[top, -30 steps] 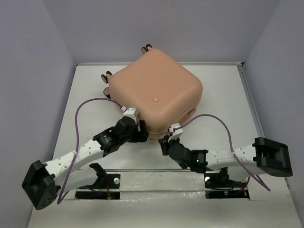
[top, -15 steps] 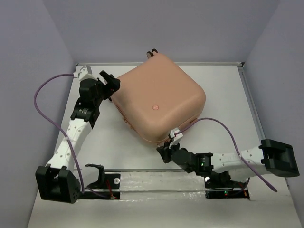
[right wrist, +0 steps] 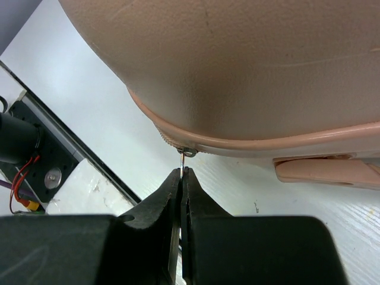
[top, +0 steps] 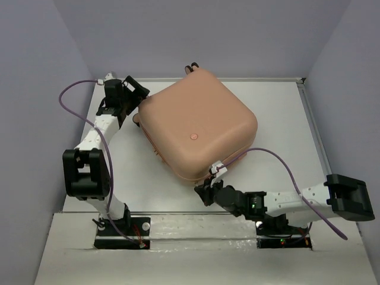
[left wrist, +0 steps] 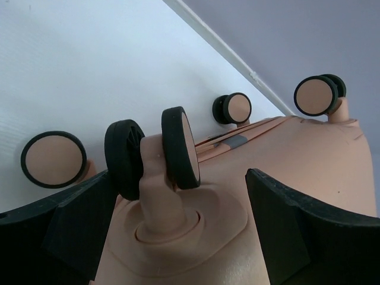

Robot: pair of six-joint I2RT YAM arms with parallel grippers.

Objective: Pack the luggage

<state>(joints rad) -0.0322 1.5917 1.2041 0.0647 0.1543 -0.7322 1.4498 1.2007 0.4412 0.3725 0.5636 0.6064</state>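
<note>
The luggage (top: 196, 127) is a closed peach-pink suitcase lying flat mid-table, turned diamond-wise. My left gripper (top: 136, 96) is at its far-left corner. In the left wrist view the left gripper (left wrist: 178, 231) is open, its black fingers (left wrist: 291, 225) standing wide on either side of a caster wheel (left wrist: 157, 155) without touching it. My right gripper (top: 205, 191) is at the near corner. In the right wrist view the right gripper (right wrist: 183, 173) is shut on the thin metal zipper pull (right wrist: 183, 160), which hangs from the zipper seam (right wrist: 172, 141).
Other caster wheels (left wrist: 53, 159) (left wrist: 317, 95) stick out along the suitcase's far-left side. White table (top: 279, 113) with a raised rim (top: 309, 107) and purple-grey walls around it. The arm bases' two separate black mounting plates sit at the near edge.
My left arm has swung from the suitcase's near edge to its far-left corner and now straddles a wheel. The suitcase has turned and shifted slightly right. The right gripper keeps its hold.
</note>
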